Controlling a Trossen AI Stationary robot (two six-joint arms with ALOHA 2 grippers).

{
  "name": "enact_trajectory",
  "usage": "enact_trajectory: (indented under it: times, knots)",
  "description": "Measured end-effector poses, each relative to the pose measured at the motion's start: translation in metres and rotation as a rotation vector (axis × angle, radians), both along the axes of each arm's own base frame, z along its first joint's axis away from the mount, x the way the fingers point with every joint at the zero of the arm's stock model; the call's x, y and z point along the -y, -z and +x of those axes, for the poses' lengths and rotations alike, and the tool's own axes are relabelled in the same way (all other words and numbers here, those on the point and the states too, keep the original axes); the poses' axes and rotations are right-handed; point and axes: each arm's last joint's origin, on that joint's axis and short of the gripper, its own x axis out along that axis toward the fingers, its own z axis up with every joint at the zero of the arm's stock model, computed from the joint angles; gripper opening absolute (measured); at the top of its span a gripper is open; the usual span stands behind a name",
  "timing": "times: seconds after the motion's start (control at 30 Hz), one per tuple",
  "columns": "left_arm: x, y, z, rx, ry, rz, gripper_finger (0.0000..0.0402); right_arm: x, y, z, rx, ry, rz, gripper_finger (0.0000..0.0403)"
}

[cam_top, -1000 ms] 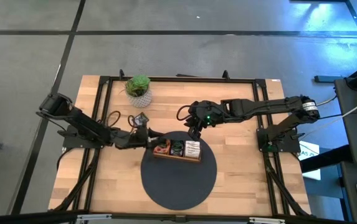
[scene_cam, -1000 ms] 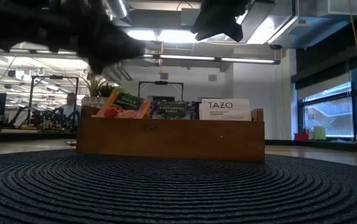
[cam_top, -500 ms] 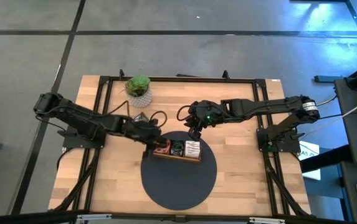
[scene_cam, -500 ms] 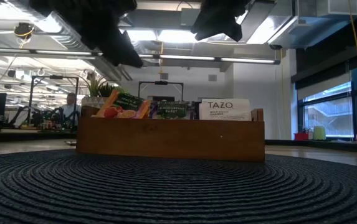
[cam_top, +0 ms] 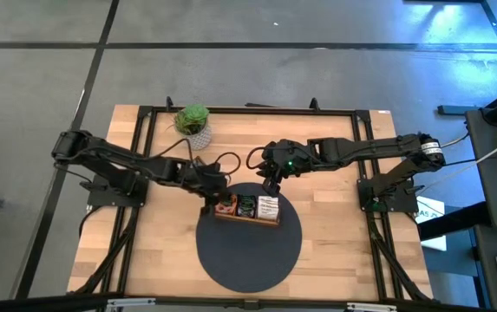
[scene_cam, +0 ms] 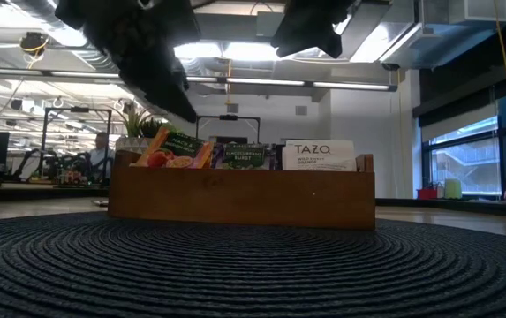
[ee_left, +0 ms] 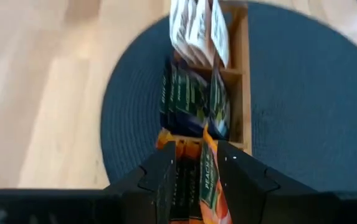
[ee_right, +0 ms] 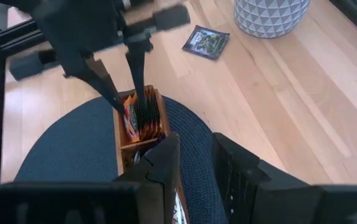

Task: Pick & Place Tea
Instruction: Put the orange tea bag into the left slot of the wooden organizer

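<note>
The brown wooden tray (cam_top: 246, 208) stands on a round dark mat (cam_top: 248, 247). Tea packets stand on edge in its three parts: orange ones (ee_right: 142, 118) at the left end, dark green ones (ee_left: 187, 99) in the middle, white ones (scene_cam: 319, 155) at the right. One dark packet (ee_right: 206, 38) lies flat on the wood left of the tray's far side. My left gripper (ee_right: 130, 101) is open and slants down over the orange packets, its tips just above them. My right gripper (ee_right: 194, 155) hangs open above the tray's far side, holding nothing.
A small green plant (cam_top: 192, 121) in a white faceted pot (ee_right: 270, 12) stands near the table's far edge, left of centre. Black frame rails run along the table's left, right and far sides. Bare wood lies near the front corners.
My left gripper has swung from the table left of the tray toward the right, sinking a little and tipping from steeply down to a slant. It now stands over the tray's left compartment. The loose dark packet has stayed on the wood.
</note>
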Motion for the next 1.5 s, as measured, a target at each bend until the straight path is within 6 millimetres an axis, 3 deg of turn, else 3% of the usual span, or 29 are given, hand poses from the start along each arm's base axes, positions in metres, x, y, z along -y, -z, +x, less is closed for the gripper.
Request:
enact_trajectory:
  times: [0.27, 0.73, 0.93, 1.17, 1.5]
  knots:
    - [0.003, 0.019, 0.007, -0.078, 0.01, -0.053, 0.0112, 0.0, 0.0, 0.0, -0.002, -0.015, -0.017, 0.0097]
    - [0.003, 0.019, 0.007, -0.083, -0.014, -0.076, 0.0107, 0.0, 0.0, 0.0, -0.003, -0.015, -0.017, 0.0097]
    - [0.003, 0.019, 0.007, -0.082, -0.014, -0.077, 0.0076, 0.0, 0.0, 0.0, -0.004, -0.015, -0.017, 0.0097]
    - [0.004, 0.019, 0.007, -0.086, 0.011, -0.103, 0.0009, 0.0, 0.0, 0.0, -0.007, -0.017, -0.019, 0.0097]
    - [0.003, 0.002, 0.004, 0.004, -0.029, -0.109, 0.0002, 0.0, 0.004, -0.004, -0.066, -0.013, -0.015, 0.0097]
